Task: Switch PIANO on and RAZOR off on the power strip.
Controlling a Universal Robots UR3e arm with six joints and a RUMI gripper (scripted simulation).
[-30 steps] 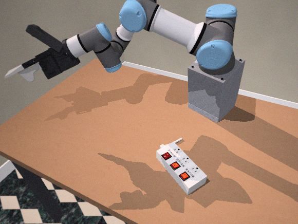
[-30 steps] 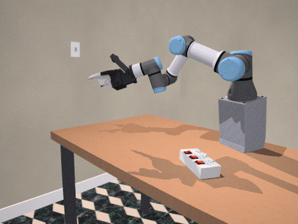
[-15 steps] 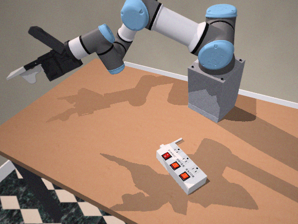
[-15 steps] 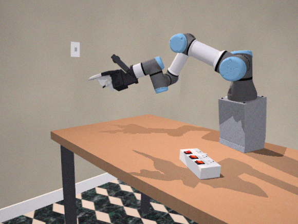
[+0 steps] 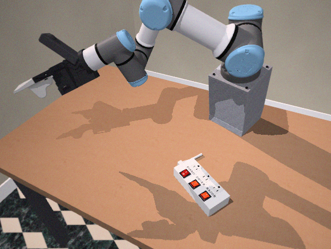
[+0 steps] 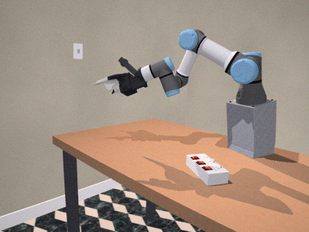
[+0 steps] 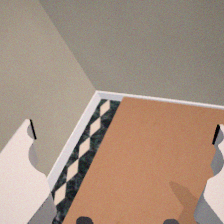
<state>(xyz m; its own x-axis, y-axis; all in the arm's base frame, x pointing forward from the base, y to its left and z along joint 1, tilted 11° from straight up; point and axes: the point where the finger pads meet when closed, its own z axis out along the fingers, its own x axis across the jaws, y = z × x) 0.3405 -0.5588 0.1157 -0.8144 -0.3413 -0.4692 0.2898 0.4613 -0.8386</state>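
A white power strip lies flat on the wooden table, right way up, with three red rocker switches in a row. Small labels run beside them; the switch nearest the cord stub is by PIANO, the switch at the far end by RAZOR. I cannot tell the rockers' positions. My gripper is open and empty, high in the air beyond the table's far left edge, well away from the strip. The wrist view shows only the table, floor and walls between my white fingers.
The arm's grey pedestal stands on the table behind the strip. A checkered floor lies below the table edge. A wall plate is on the wall.
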